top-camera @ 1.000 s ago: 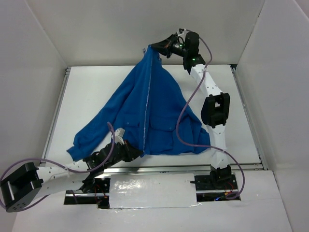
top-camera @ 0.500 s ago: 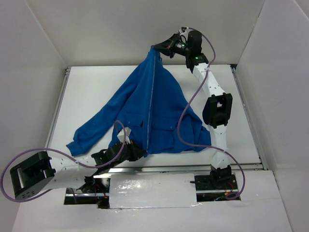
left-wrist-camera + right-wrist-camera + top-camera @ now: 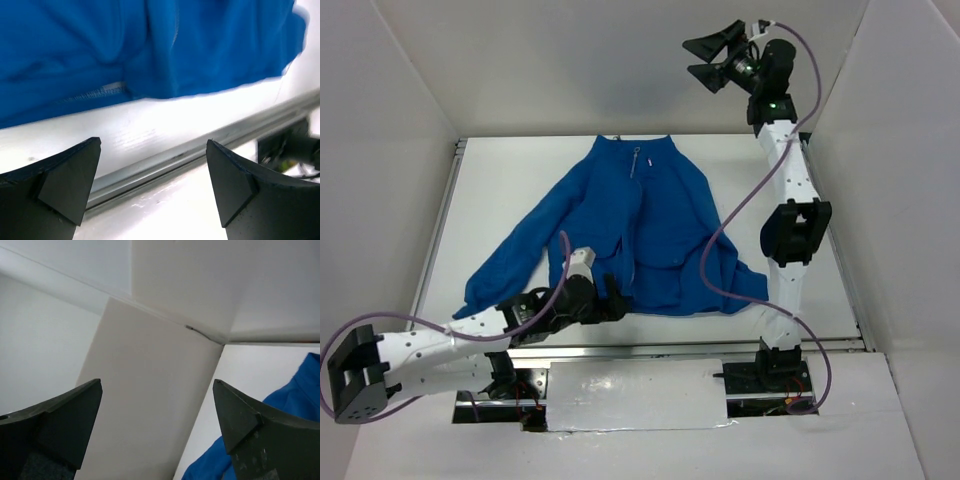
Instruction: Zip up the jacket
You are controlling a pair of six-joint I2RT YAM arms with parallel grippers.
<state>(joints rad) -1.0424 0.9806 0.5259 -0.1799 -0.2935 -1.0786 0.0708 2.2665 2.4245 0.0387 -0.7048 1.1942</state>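
Top external view: bright blue long-sleeved fabric jacket [image 3: 655,210] lies flat on the white bench [image 3: 500,180]. Stand-up collar points to the far edge, hem runs along the near edge, one sleeve trails toward the near left corner. That layout runs the light centre zipper [image 3: 637,185] from near to far, one end per arm.

Small metal zipper pull [image 3: 636,160] sits just below the collar. I read the zip as closed to the top; the lower teeth are too small to check.

My left gripper [image 3: 616,304] is low by the hem at the near edge, fingers spread wide, nothing between them. Left wrist view shows bare bench and the metal rail [image 3: 165,160] in the gap, blue cloth beyond. Good spot to anchor the hem, but no grip now.

My right gripper [image 3: 708,58] is high over the far right corner, fingers spread, empty, well apart from the cloth. White walls [image 3: 150,315], a strip of bench and a bit of blue cloth show between them.

Judgement: done or nearly so, with both arms off the fabric so nothing snags.
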